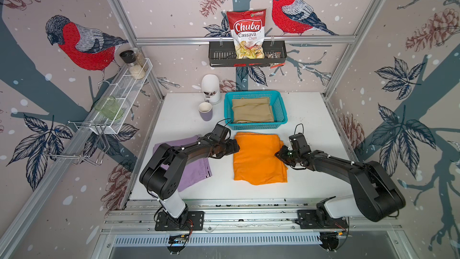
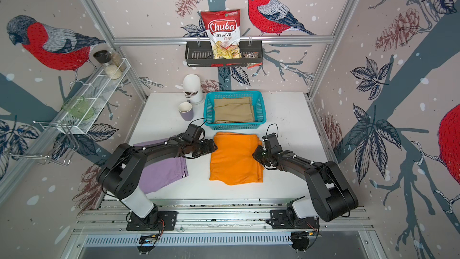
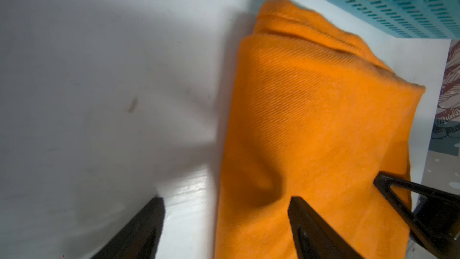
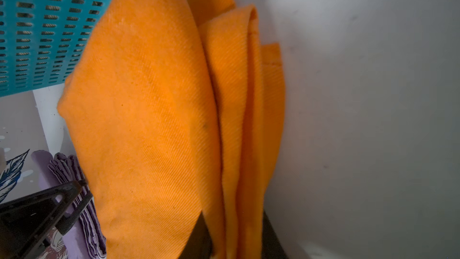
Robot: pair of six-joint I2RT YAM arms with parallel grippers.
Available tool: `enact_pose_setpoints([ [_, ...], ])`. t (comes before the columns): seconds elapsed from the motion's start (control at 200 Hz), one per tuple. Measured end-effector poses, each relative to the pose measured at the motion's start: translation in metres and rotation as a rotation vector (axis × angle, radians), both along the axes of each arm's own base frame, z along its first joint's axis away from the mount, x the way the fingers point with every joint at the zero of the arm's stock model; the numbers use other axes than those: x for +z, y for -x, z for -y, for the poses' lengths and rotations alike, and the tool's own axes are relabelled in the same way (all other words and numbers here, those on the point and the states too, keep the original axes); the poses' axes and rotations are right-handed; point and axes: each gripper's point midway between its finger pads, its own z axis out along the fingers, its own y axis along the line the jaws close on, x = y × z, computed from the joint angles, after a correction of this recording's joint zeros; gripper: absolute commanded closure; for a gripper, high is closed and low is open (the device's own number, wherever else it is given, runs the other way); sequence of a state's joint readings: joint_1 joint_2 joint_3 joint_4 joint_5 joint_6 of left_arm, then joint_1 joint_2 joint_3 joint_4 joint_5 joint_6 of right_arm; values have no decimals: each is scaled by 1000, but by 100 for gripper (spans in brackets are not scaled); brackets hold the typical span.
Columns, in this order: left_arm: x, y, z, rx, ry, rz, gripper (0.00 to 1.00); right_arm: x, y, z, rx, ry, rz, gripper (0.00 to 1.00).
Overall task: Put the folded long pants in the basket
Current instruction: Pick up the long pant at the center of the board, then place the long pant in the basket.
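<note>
**Top views.** The orange pants (image 1: 258,158) (image 2: 235,158) are lying flat on the table (image 1: 311,120), just in front of the basket (image 1: 256,126) and not touching it. The tan pants (image 1: 252,112) are already sitting inside the basket. The purple pants (image 1: 196,173) are lying on the table to my left, partly under my left arm. My left jaws are reaching the orange bundle's left edge, and my right jaws are reaching its right edge.

**Left wrist view.** My left jaws are standing wide open and gripping nothing. One finger (image 3: 139,232) is hanging over bare table and the other is over the orange cloth, so they are straddling the bundle's edge.

**Right wrist view.** My right jaws are gripping the orange pants at the stacked folds of the edge, with cloth filling the gap between them. The basket wall (image 4: 37,33) is showing beside the bundle, with the purple pants lying beyond it.
</note>
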State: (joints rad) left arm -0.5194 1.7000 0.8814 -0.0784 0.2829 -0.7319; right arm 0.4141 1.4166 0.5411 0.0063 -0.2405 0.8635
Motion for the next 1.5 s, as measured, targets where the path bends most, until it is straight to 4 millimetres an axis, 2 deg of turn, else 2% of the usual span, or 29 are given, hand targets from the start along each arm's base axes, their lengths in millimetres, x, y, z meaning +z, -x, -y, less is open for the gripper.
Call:
enact_pose_setpoints([
  [0.105,1,-6,13,-17,55,15,26,-1,1,0,-16,-10,-7,100],
  [0.185,1,-5,21,-30,78,14,36,-2,1,-1,-22,-16,-8,100],
  [0.265,-3,-2,27,-43,86,2,54,-2,1,-1,-26,-17,-9,100],
  [0.325,-6,-1,29,-43,89,-10,71,-2,1,-1,-32,-19,-14,100],
  [0.355,-7,0,30,-37,94,-18,80,-3,1,-2,-34,-20,-16,100],
  [0.395,-7,0,31,-41,98,-17,100,-3,1,-2,-35,-19,-16,100],
  [0.66,4,-1,36,-48,102,-18,100,0,1,-4,-31,20,-8,100],
  [0.81,30,2,62,-120,123,8,100,20,5,-8,-4,62,14,100],
  [0.975,74,12,103,-257,175,66,100,68,10,-7,14,35,106,100],
  [1.135,113,19,120,-320,230,105,100,115,17,1,15,20,176,100],
  [1.265,157,10,131,-333,282,172,100,161,7,8,-5,17,249,100],
  [1.425,223,-7,145,-350,364,281,100,223,-14,11,-10,19,357,100],
  [1.501,239,-21,143,-341,389,310,100,240,-26,15,-19,24,396,100],
])
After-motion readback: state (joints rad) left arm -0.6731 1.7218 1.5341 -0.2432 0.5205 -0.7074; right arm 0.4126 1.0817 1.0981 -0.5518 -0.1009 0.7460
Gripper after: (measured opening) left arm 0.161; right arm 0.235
